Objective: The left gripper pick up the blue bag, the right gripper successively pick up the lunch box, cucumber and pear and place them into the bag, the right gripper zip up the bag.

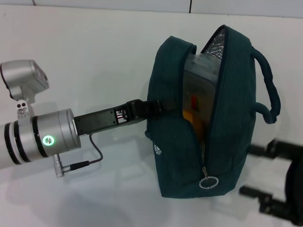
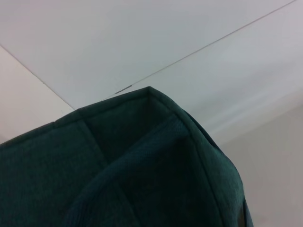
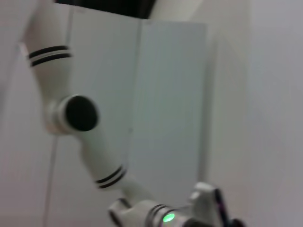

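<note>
Bag: the bag stands upright on the table, its mouth gaping along the front, just off the tips of the left gripper.
Left gripper: fingers clamped on the teal fabric of the bag's side wall, propping the bag up; the left wrist view shows teal fabric close against the camera, with white surfaces above it.
Right gripper: it moves well above the table beside the bag, fingers spread apart, holding nothing, pointed toward the bag.
Contents: the lunch box is inside, visible through the mouth; cucumber and pear are not in view, likely already packed beneath or behind it.
Zip: the ring pull hangs at the foot of the open track, nearer the right fingers than anything else.
Handling: the bag looks soft and floppy, probably light even when loaded; its walls would give under any push, so the fabric hold matters.
Where to grip: the ring pull is small and thin; pinching it squarely between the pads seems best, and it could slip free.
Handle: the padded loop arches on the side away from the left fingers.
</note>
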